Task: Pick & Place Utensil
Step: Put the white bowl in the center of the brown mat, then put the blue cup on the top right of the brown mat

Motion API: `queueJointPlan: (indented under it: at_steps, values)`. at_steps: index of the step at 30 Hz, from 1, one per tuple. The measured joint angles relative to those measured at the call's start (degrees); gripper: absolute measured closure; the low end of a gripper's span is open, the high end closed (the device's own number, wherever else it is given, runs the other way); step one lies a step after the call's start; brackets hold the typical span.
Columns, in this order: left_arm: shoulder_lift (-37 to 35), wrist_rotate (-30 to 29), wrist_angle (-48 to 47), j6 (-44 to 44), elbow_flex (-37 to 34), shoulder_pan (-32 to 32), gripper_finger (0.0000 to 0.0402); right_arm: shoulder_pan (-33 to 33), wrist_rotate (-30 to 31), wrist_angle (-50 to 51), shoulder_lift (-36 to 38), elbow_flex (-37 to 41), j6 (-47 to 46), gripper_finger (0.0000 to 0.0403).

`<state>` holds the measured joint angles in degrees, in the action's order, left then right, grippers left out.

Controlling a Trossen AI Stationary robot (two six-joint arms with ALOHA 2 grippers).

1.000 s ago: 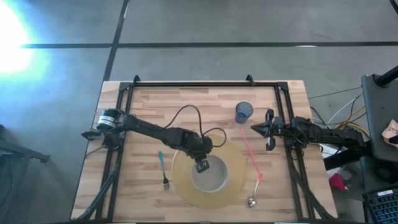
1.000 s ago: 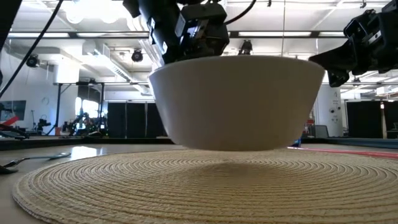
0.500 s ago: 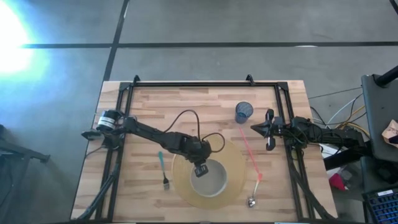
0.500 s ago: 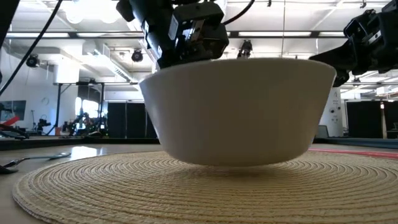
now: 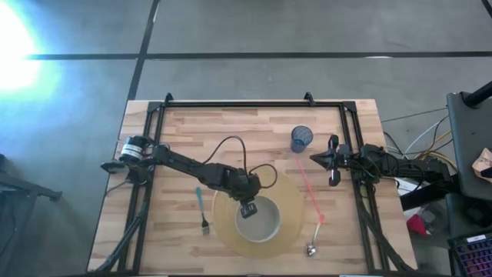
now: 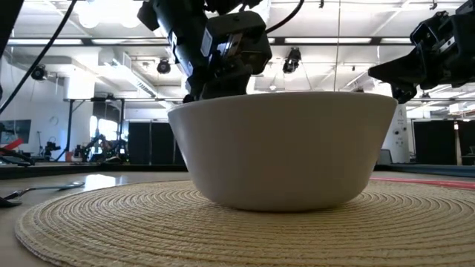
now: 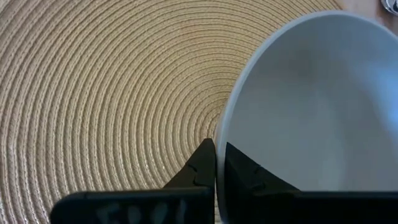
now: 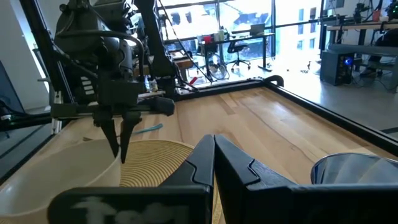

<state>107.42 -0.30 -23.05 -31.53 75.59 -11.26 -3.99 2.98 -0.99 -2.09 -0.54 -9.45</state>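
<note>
A white bowl (image 5: 261, 223) stands by its base on a round woven placemat (image 5: 288, 201) near the table's front; it also shows in the low view (image 6: 282, 148). My left gripper (image 5: 247, 208) is shut on the bowl's far-left rim. A teal-handled fork (image 5: 201, 206) lies on the table left of the mat. A pink-handled spoon (image 5: 311, 201) lies right of it. My right gripper (image 5: 332, 160) is shut and empty, level above the table's right side near a blue cup (image 5: 301, 138). My left gripper pinches the bowl's rim (image 7: 220, 134) on its far-left side, one finger (image 7: 202, 165) outside the wall and one finger (image 7: 245, 171) inside. The fingers come from above, pointing down. The bowl sits upright with its base on the placemat (image 6: 111, 215).
The blue cup (image 8: 360, 174) stands at the far right of the table. The fork's tines (image 6: 30, 191) lie beside the mat's left edge. A dark frame rail (image 5: 238, 102) runs along the table's far edge and sides. Bare wood lies at the far left.
My left gripper has gone down and a little toward the table's near edge with the bowl. The bowl, which hung clear of the placemat, now rests on it, upright. The gripper stays shut on the rim.
</note>
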Motion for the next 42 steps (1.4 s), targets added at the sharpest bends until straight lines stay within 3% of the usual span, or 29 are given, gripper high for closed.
queueJointPlan:
  at_steps: [7,23,38,42]
  values:
    - [0.0,0.0,0.0,0.0,0.0,0.2,0.0367,0.0,0.0,0.0,0.0,0.0,0.0,0.0394]
    - [-2.5,0.6,-0.5,0.0,0.0,1.1,0.0238,0.0,0.0,0.0,0.0,0.0,0.0,0.0394]
    - [-15.7,0.6,-6.4,8.8,0.0,3.1,0.0232,0.0,0.0,0.0,-0.3,0.0,0.0,0.0394]
    - [-20.4,-2.6,-6.1,12.9,0.0,3.3,0.0232,0.0,0.0,0.0,-0.3,0.0,0.0,0.0394]
